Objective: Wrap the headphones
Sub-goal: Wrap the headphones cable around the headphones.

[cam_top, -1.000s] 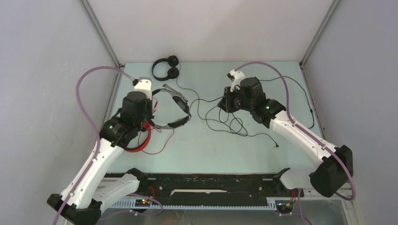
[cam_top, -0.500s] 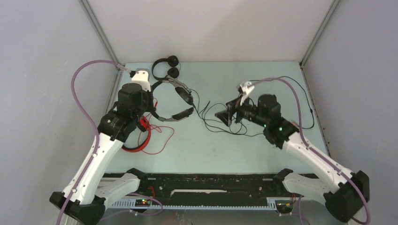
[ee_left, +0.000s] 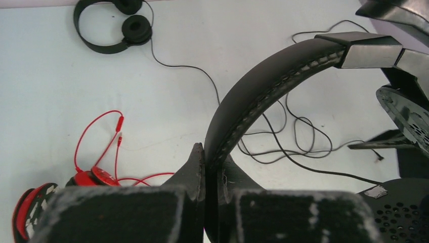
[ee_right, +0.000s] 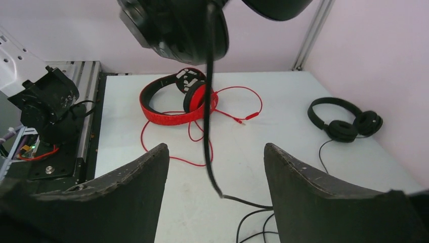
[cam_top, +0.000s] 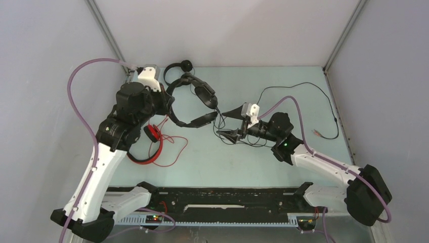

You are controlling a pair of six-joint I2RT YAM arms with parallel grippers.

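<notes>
My left gripper [ee_left: 212, 158] is shut on the padded band of the bulky black headphones [ee_left: 268, 71], holding them off the table at the back left [cam_top: 195, 104]. Their thin black cable [ee_right: 207, 126] hangs from one cup [ee_right: 172, 25] and passes between the fingers of my right gripper [ee_right: 215, 152], which stands wide open and does not touch it. In the top view the right gripper [cam_top: 230, 123] points left, just right of the hanging cup. The red headphones [cam_top: 146, 147] lie on the table under the left arm. The slim black headphones [ee_right: 344, 126] lie at the far edge.
The black cable lies in a loose tangle [cam_top: 248, 137] on the table under the right gripper, then loops far right [cam_top: 324, 98] to its plug [cam_top: 318, 133]. The red cable [cam_top: 174, 147] sprawls beside the red headphones. Enclosure walls stand close on both sides.
The left arm has carried the bulky headphones up and toward the back. The right gripper has opened, pulled back toward the near side and turned to point left at the hanging cable.
</notes>
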